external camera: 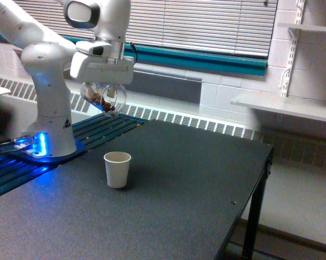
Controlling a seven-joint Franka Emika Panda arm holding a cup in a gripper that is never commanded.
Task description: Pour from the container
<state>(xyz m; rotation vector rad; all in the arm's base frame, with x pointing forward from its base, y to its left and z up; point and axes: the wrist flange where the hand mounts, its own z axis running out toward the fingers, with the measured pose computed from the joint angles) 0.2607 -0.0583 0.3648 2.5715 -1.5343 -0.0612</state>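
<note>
The container (104, 98), a clear rounded jug with brown bits inside, hangs tipped under my gripper (102, 85), which is shut on it. It sits well above the table, its mouth toward the exterior view's right and downward. A small white paper cup (117, 169) stands upright on the dark table directly below and slightly right of the jug. Nothing is falling between jug and cup at this moment. My fingertips are hidden behind the jug's glass.
The dark table (168, 200) runs to an edge at the exterior view's right, with a drop to the floor. The arm's white base (51, 116) glows blue at the left. A radiator and blinds line the wall behind; a shelf (285, 105) juts at right.
</note>
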